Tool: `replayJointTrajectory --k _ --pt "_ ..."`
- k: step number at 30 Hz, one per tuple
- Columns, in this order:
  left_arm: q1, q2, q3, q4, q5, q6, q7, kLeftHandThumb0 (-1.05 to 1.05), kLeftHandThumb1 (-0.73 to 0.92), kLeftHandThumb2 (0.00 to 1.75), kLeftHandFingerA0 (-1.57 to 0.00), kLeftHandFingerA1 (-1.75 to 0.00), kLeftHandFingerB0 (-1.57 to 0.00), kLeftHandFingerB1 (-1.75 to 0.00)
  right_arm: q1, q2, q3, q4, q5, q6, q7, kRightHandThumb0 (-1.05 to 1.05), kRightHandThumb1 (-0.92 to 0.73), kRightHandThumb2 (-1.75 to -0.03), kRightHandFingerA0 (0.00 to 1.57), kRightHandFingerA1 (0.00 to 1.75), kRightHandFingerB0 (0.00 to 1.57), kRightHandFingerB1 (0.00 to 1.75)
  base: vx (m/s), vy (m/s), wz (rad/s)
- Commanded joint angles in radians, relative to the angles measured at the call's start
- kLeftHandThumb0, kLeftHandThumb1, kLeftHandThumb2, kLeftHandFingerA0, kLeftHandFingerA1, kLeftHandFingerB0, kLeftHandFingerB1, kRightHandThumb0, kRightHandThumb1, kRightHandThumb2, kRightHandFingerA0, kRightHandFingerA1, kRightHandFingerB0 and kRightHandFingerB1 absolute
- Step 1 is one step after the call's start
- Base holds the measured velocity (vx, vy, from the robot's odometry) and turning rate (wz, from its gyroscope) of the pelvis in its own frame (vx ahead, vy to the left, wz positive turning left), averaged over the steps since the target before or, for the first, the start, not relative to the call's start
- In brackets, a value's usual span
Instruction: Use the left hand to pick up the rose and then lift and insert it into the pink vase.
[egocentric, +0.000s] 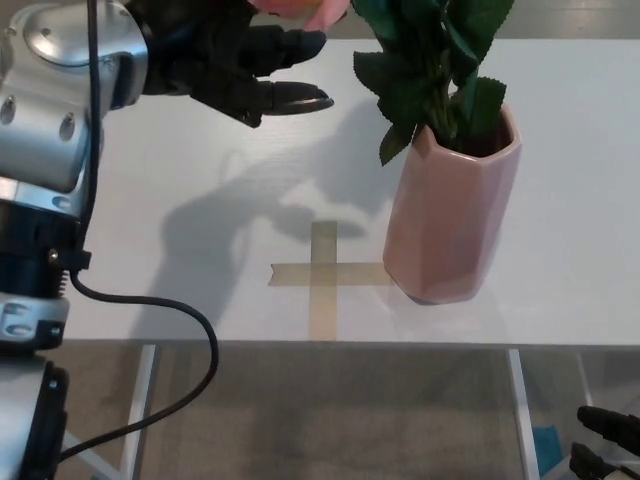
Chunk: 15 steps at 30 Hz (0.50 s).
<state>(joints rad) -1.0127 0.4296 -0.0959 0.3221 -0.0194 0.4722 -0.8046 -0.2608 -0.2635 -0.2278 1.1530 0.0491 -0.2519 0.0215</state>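
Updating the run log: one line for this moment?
rose: stem in pink vase | left hand: open, beside bloom | right hand: in view at bottom right

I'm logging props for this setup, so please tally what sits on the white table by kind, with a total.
Glossy pink faceted vase: 1
Artificial rose with pink bloom and green leaves, standing in the vase: 1
Tan tape cross stuck flat on the table: 1
Total: 3

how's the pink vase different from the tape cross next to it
The pink vase stands upright and faceted, holding the rose's green leaves; the tape cross lies flat and holds nothing. The vase is pink, the cross tan. Both rest on the white table, the cross's right arm reaching the vase's base.
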Motion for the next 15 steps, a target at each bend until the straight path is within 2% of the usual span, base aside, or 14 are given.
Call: replayJointTrajectory --k 1,8,15 --pt "0.016 -0.002 -0.005 -0.007 0.0 -0.004 0.025 -0.81 0.49 0.56 0.0 0.0 0.0 0.0 0.015 -0.004 0.002 -0.002 0.001 0.005 -0.002 -0.23 -0.63 -0.58 0.58 0.49 0.57 0.48 0.0 0.0 0.0" --pt "0.055 -0.009 0.009 -0.026 -0.015 -0.015 0.04 -0.83 0.49 0.56 0.0 0.0 0.0 0.0 0.025 -0.003 0.005 -0.002 0.0 -0.001 0.0 -0.23 -0.63 -0.58 0.57 0.49 0.57 0.48 0.0 0.0 0.0" --pt "0.076 -0.037 0.122 -0.018 -0.136 0.119 0.014 -0.79 0.49 0.56 0.0 0.0 0.0 0.0 0.023 -0.005 0.004 0.006 0.002 -0.001 0.003 -0.24 -0.62 -0.58 0.58 0.5 0.57 0.48 0.0 0.0 0.0"
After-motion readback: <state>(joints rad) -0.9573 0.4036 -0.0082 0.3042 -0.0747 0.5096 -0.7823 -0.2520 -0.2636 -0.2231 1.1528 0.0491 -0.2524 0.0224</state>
